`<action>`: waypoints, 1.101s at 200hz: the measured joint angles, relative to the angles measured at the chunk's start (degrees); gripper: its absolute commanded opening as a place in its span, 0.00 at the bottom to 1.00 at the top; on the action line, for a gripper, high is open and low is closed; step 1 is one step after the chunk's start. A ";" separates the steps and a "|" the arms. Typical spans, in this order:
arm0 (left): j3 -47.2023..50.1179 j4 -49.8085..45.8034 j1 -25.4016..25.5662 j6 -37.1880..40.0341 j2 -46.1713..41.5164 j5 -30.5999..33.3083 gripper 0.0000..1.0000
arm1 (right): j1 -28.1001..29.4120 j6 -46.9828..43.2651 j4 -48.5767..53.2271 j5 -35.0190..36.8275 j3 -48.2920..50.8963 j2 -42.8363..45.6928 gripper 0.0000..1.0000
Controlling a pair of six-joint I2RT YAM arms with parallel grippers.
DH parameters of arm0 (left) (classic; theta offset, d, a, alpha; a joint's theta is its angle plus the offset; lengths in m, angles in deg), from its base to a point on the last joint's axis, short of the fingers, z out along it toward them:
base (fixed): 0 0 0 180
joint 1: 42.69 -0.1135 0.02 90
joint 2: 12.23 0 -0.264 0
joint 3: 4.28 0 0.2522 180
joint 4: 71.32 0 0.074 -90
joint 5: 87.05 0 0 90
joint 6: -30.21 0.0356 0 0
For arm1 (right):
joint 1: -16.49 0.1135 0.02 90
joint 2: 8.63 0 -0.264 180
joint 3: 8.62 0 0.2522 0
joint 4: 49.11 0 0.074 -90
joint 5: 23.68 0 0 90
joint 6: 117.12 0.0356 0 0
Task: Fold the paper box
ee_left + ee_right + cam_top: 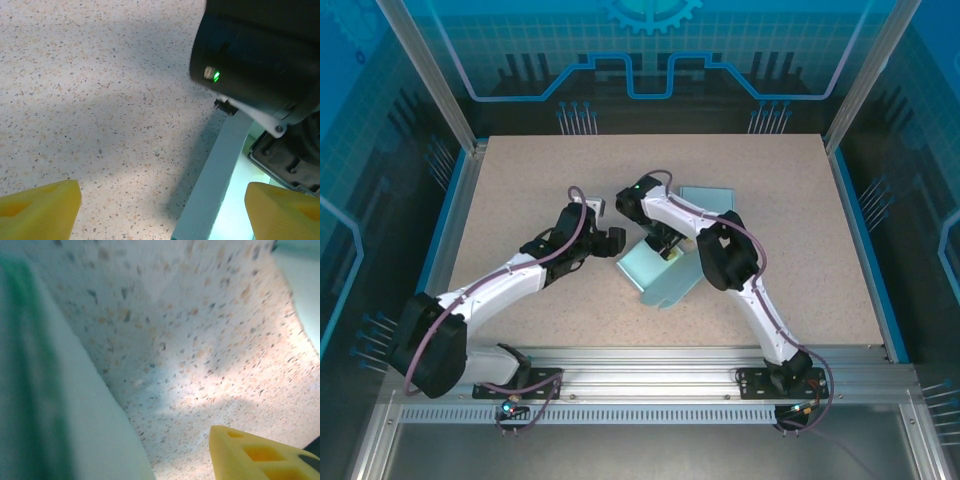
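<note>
Paper box (658, 280), centre of tabletop (520, 180). Left tool (162, 202): wide open, empty, beside box wall. Right tool (667, 248): above box, open, how far cannot be told. Risk: unheld wall may spring flat.

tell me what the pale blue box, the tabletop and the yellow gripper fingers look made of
Box: thin card or paper, matte pale blue; it lies in flat panels with sharp creases.
Tabletop: probably speckled laminate or stone-look composite, beige, smooth with low sheen.
Fingers: likely moulded or printed plastic, matte yellow, with recessed pockets in the surface.
</note>
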 measured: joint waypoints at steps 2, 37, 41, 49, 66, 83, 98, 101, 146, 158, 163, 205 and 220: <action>0.07 -0.02 -0.04 0.00 0.00 0.02 0.83 | 0.00 0.00 -0.26 -0.04 0.00 0.09 0.54; 0.37 -0.11 -0.72 -0.37 0.02 0.00 0.74 | 0.00 -0.39 -3.13 -0.98 -0.02 3.41 0.62; 0.37 -0.13 -0.81 -0.31 0.02 -0.02 0.72 | 0.00 -0.59 -3.34 -1.09 -0.02 3.80 0.63; 0.39 -0.11 -0.92 -0.33 0.15 -0.04 0.69 | 0.02 -0.72 -3.65 -1.31 -0.09 4.33 0.64; 0.39 -0.07 -1.20 -0.59 0.92 -0.20 0.66 | 0.02 -0.92 -3.85 -1.99 -0.96 4.83 0.64; 0.39 0.13 -1.49 -0.57 2.47 -0.22 0.66 | 0.02 -1.09 -3.98 -2.43 -1.75 5.07 0.66; 0.39 0.33 -1.77 -0.57 4.17 -0.26 0.65 | 0.02 -1.11 -4.02 -3.10 -1.81 6.36 0.68; 0.39 0.33 -1.88 -0.55 4.52 -0.26 0.65 | 0.04 -1.18 -4.02 -3.28 -1.81 6.80 0.70; 0.37 0.70 -3.93 -0.52 10.05 -0.66 0.57 | 0.55 0.33 -6.91 -2.99 -0.35 21.88 1.00; 0.35 0.96 -4.37 -0.42 11.65 -0.66 0.53 | 0.72 1.05 -8.55 -1.88 2.25 28.57 1.00; 0.35 0.96 -4.52 -0.31 12.28 -0.66 0.51 | 0.76 1.60 -9.49 -1.31 3.87 31.85 1.00; 0.24 1.18 -4.68 -0.33 16.61 -2.49 0.49 | 0.76 8.63 -15.65 5.62 22.84 54.64 1.00; 0.24 1.20 -4.68 -0.35 17.38 -3.34 0.47 | 0.68 11.56 -17.03 7.63 30.47 59.76 1.00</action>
